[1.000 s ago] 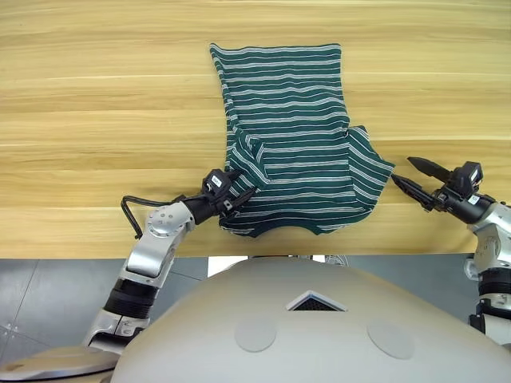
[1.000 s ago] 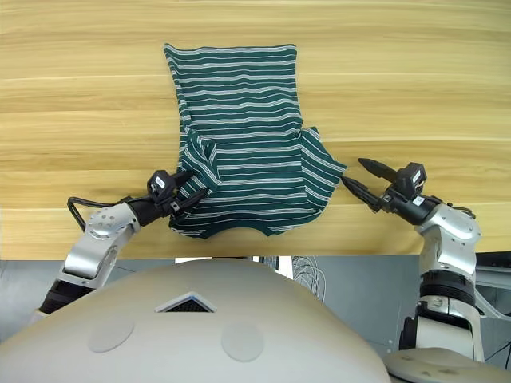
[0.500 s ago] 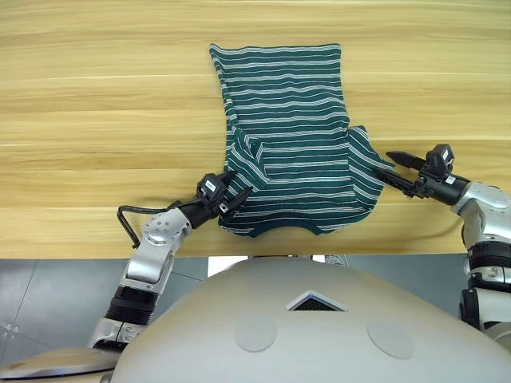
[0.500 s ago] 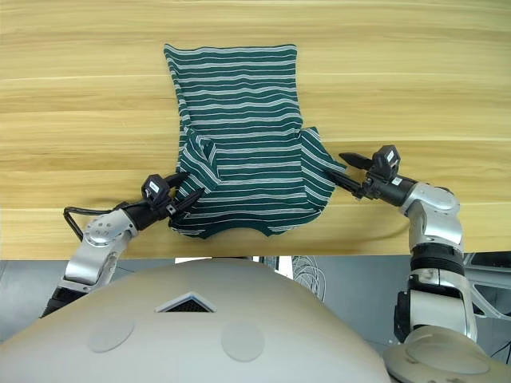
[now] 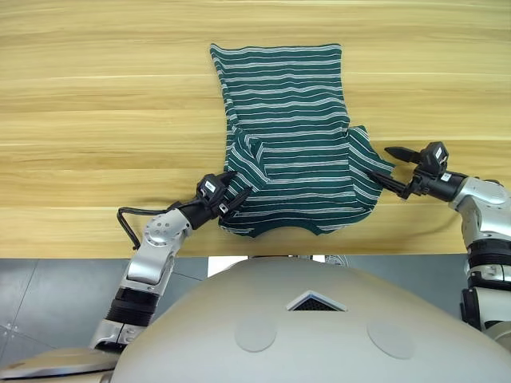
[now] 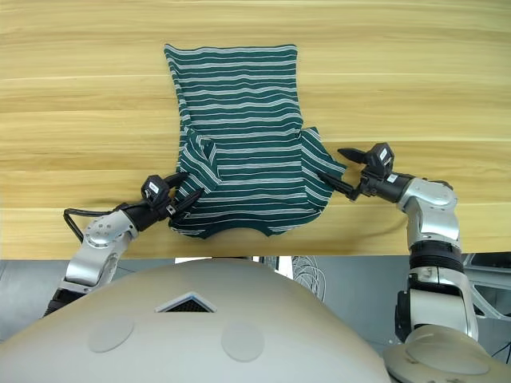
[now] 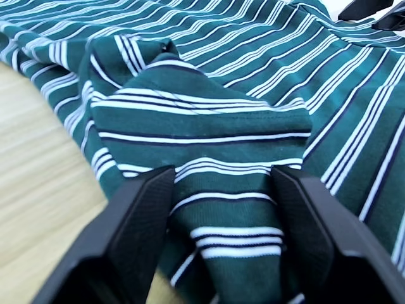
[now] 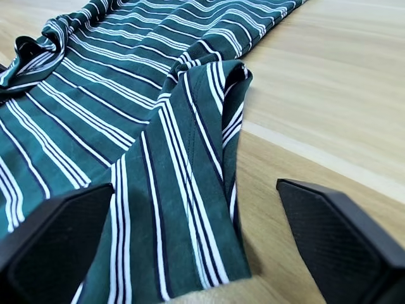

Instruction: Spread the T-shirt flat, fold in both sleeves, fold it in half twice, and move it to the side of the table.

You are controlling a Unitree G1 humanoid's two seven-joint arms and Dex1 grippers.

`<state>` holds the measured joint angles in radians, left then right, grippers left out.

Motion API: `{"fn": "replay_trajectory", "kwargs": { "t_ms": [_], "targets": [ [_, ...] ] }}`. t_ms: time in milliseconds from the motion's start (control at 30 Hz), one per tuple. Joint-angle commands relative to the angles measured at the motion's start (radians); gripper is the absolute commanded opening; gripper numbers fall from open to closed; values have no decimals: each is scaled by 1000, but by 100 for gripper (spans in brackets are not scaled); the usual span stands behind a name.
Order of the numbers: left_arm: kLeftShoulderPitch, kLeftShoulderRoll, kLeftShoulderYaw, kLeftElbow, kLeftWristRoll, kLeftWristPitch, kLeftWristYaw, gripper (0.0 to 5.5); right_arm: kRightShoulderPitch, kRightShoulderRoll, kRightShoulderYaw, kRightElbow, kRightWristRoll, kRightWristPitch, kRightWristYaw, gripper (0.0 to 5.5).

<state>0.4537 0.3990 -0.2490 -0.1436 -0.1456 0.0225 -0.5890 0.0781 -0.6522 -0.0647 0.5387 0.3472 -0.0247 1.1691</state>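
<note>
Since a second ago the right gripper (image 5: 382, 163) has closed in on the shirt (image 5: 287, 120), and the left gripper (image 5: 233, 195) has eased back slightly. Eye views: the shirt lies mid-table (image 5: 96, 120), its collar end at the near edge, the left sleeve bunched. Left wrist view: fingers (image 7: 136, 221) spread, straddling the rumpled left sleeve (image 7: 202, 107). Right wrist view: fingers (image 8: 342, 247) wide apart, with the right sleeve (image 8: 190, 158) lying between them on the wood
</note>
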Motion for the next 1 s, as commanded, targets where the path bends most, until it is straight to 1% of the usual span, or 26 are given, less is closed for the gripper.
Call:
{"fn": "replay_trajectory", "kwargs": {
  "t_ms": [33,100,233,333,500,533,567,600,667,1000],
  "targets": [
    [15,10,7,1,18,17,10,271,52,-23,23,51,-65,-8,2,513],
    [18,10,8,0,18,17,10,271,63,-29,17,57,-49,-14,25,538],
    [22,14,7,-5,18,18,4,271,105,-12,4,75,-20,20,46,538],
    [36,17,10,-15,17,19,6,271,144,-1,20,51,-10,24,71,538],
    [46,16,10,-20,18,21,7,271,172,-5,30,10,7,50,100,463],
    [46,16,11,-22,18,22,7,271,179,-7,30,2,8,51,103,432],
    [48,17,11,-24,18,22,8,271,182,-9,31,-6,7,54,104,422],
    [50,17,12,-25,17,22,8,271,184,-12,31,-11,7,58,103,397],
    [52,16,12,-28,17,23,9,271,187,-15,34,-19,3,66,97,369],
    [50,6,6,-18,19,20,16,271,119,1,28,21,-7,88,34,179]
  ]
}}
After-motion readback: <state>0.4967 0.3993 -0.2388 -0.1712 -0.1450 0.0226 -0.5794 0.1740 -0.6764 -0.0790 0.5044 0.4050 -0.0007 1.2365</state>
